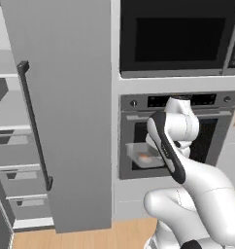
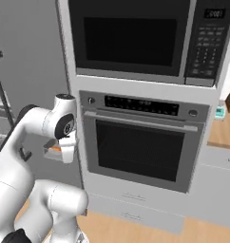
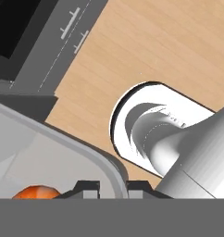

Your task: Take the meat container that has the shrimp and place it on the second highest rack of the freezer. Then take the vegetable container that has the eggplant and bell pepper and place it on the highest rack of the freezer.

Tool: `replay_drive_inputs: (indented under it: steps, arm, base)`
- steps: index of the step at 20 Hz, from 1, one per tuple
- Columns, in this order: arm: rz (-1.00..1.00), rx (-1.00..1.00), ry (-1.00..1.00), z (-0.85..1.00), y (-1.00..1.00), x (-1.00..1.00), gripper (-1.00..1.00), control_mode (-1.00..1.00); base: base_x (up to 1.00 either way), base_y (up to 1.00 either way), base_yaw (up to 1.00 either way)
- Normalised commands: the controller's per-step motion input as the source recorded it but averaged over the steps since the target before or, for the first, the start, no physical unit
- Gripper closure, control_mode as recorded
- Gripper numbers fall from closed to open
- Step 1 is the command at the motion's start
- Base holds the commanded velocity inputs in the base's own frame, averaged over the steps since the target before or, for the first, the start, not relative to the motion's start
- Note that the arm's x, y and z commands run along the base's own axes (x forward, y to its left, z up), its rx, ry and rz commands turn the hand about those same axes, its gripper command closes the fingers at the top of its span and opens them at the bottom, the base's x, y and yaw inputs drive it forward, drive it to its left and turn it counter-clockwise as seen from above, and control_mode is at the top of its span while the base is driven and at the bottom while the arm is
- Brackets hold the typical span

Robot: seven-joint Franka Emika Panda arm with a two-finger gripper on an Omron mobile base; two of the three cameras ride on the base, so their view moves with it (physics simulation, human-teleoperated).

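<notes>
The clear meat container (image 1: 139, 156) hangs in the air in front of the wall oven, with the small orange shrimp (image 1: 144, 157) lying in it. My gripper (image 3: 114, 187) is shut on its rim (image 3: 107, 166), one dark fingertip (image 3: 88, 187) on each side of the edge. In the hand view the shrimp (image 3: 35, 192) shows at the bottom left through the tray. In the right base view the container (image 2: 52, 152) pokes out left of the hand. The freezer stands to the left, its door (image 1: 66, 112) swung open. Two plain grey shelves (image 1: 5, 65) sit above several drawers (image 1: 15, 155).
The wall oven (image 2: 140, 142) and the microwave (image 2: 136, 38) above it stand right of the freezer. A closed grey door's dark bar handle (image 1: 34, 126) lies between the container and the shelves. Wood floor (image 3: 169, 41) runs below. A counter edge (image 2: 226, 128) shows far right.
</notes>
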Motion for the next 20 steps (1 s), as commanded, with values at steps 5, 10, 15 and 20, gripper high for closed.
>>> replay_drive_inputs:
  steps: [5, 10, 15, 20]
  arm:
    - [0.0, 0.0, 0.0, 0.0, 0.0, 0.0, 1.0, 1.0]
    - [0.0, 0.0, 0.0, 0.0, 0.0, 0.0, 1.0, 1.0]
    - [0.0, 0.0, 0.0, 0.0, 0.0, 0.0, 1.0, 1.0]
    - [0.0, 0.0, 0.0, 0.0, 0.0, 0.0, 1.0, 1.0]
  base:
    - [0.15, 1.0, -0.05]
    - [0.16, 1.0, -0.05]
    - [0.14, 0.98, -0.07]
    - [0.38, 0.6, -0.06]
